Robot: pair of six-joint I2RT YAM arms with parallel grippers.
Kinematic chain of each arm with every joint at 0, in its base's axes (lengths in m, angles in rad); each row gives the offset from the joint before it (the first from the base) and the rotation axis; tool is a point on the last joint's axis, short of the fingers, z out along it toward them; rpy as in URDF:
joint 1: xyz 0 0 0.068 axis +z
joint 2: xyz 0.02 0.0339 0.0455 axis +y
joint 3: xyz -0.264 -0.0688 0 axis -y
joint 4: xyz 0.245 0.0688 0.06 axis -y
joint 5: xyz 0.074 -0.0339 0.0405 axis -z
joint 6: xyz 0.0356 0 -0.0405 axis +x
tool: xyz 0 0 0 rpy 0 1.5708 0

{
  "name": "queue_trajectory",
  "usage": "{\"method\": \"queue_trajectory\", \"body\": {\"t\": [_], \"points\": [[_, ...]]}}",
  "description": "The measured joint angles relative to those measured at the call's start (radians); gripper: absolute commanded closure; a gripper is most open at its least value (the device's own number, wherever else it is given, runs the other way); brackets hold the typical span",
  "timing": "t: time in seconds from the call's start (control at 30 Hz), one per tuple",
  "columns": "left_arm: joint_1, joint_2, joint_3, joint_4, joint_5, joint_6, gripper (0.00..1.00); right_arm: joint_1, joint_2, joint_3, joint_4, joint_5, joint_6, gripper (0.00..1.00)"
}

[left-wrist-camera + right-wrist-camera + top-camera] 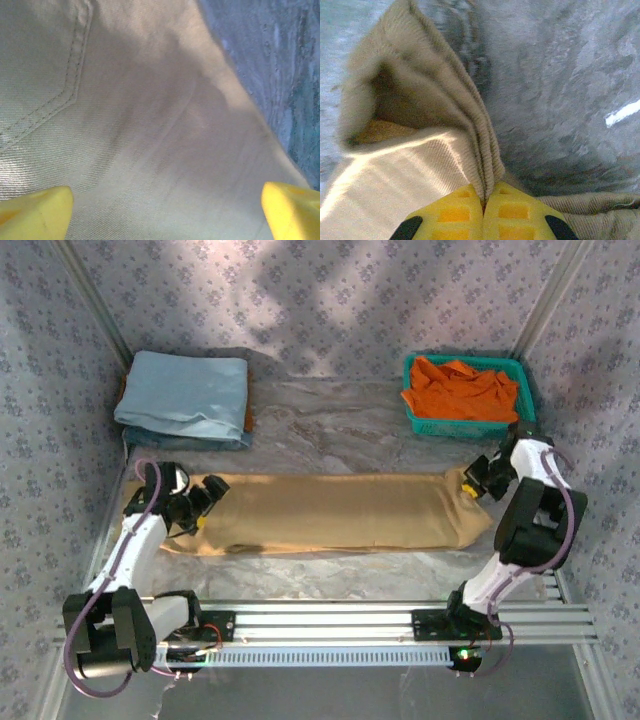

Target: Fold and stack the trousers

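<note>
Right tool (484, 200): clenched on a pinched-up ridge of the trousers (340, 512), at their right end.
Left tool (165, 212): spread wide, grasping nothing, yellow fingers (35, 210) either side of cloth by a stitched pocket (40, 65).
Trousers: tan, folded into one long band across the bench (330, 420).

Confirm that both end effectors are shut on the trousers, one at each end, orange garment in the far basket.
One error: the left end effector is open over the trousers, as the left wrist view shows. The right end effector is shut on their other end, and the orange garment lies in the far basket.
</note>
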Motion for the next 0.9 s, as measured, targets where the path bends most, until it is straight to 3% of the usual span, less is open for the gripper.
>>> {"method": "queue_trajectory", "body": {"t": [0.4, 0.9], "points": [[0.007, -0.002, 0.090, -0.041, 0.004, 0.031, 0.05, 0.215, -0.210, -0.006, -0.044, -0.027, 0.084, 1.00], [0.034, 0.047, 0.176, -0.063, 0.037, 0.051, 0.05, 0.753, -0.233, 0.135, 0.012, 0.038, 0.417, 1.00]]}}
